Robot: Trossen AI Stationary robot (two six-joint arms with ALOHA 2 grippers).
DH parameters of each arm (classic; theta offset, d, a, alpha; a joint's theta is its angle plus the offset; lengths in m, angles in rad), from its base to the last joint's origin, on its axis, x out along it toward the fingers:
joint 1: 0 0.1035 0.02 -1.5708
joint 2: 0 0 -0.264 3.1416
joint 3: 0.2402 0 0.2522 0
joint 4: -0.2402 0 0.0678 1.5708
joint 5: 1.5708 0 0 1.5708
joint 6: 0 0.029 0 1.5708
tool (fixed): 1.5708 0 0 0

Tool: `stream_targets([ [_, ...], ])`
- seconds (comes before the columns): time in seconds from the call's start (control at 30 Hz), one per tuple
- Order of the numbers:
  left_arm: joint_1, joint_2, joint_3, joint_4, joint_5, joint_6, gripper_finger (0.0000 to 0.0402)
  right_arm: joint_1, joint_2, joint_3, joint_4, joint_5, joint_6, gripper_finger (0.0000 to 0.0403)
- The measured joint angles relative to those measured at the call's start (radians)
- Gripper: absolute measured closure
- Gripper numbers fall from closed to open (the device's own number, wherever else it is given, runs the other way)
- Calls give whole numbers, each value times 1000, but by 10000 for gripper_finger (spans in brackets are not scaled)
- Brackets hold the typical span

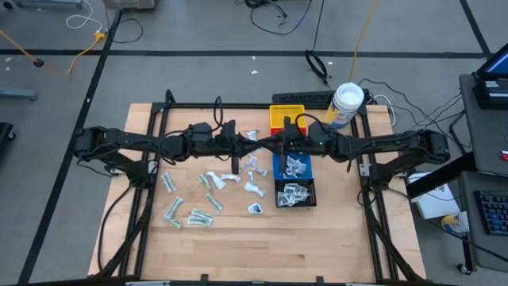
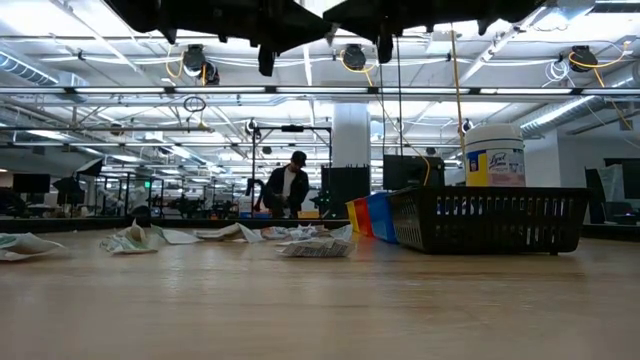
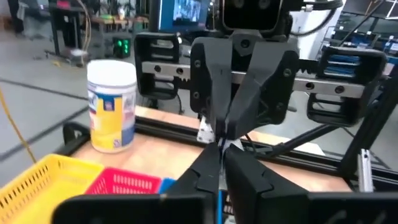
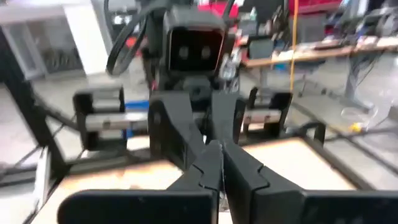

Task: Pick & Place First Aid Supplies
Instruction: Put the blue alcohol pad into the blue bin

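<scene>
Right gripper (image 3: 217, 134) hangs high over the middle of the table, nose to nose with the left gripper (image 3: 221, 168), and its fingers are drawn together on a small white packet (image 3: 204, 130). The left one's fingers look nearly closed too, with their tips at that same packet, so both seem to have a share of it. I cannot say which has the firmer hold.

Below them the other first aid supplies (image 1: 198, 199) lie scattered across the wooden table (image 1: 238, 254), left of the bins. A few packets sit in the blue bin (image 1: 294, 165) and more in the black bin (image 1: 295, 193).

To my eye this is a hand-over in mid-air, and that is the risky part. If one side lets go before the other truly has it, the flat packet could slip and flutter down anywhere, perhaps into the wrong bin. If both pull while clamped, the thin wrapper might tear or twist out. The grippers are so close that a small misjudged move could knock them together.
</scene>
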Motion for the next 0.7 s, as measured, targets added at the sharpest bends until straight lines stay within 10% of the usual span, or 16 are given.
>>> stream_targets([
  [0.33,6,-4,3,-88,177,-127,271,-86,-127,-5,-461,-155,-53,402],
  [0.7,10,-4,3,-82,196,-201,248,-200,-142,89,-870,-195,-210,402],
])
